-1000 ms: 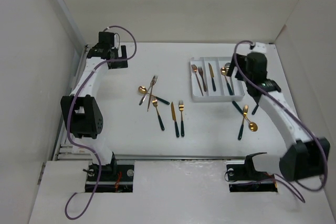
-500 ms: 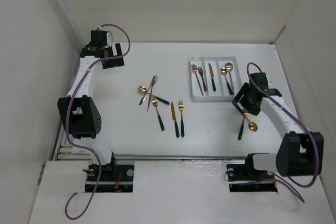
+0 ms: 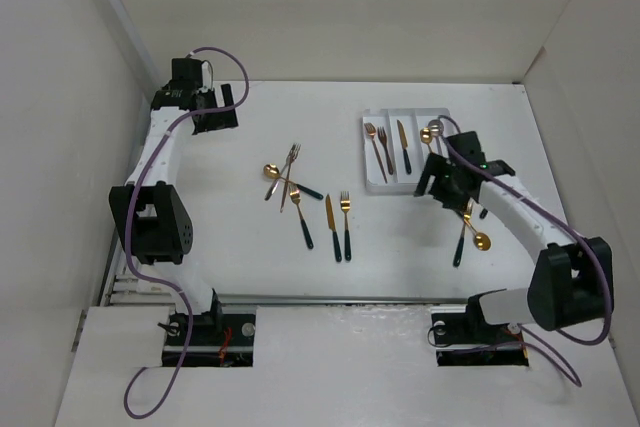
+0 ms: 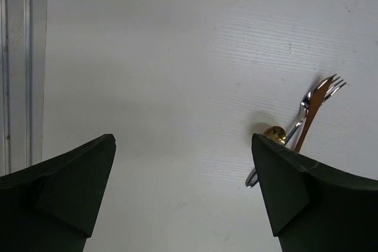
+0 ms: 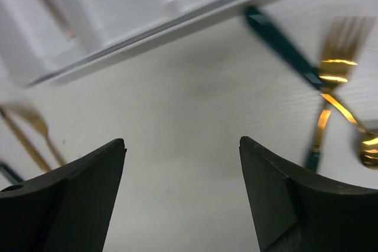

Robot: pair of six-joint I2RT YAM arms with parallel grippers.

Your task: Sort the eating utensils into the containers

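Note:
The white tray at the back right has four long containers; forks, a knife and a gold spoon lie in them. Several gold utensils with dark handles are scattered mid-table around a gold spoon and a silver fork. A fork and a spoon lie crossed to the right. My right gripper hangs open and empty over bare table by the tray's near edge, beside that fork. My left gripper stands open and empty at the far left; its view shows a silver utensil.
White walls close in the table on the left, back and right. A metal rail runs along the left edge by the left gripper. The arm bases sit at the near edge.
My right arm has swung down from over the tray's right end and leftward to the tray's near edge. The left gripper has drawn slightly back and left.

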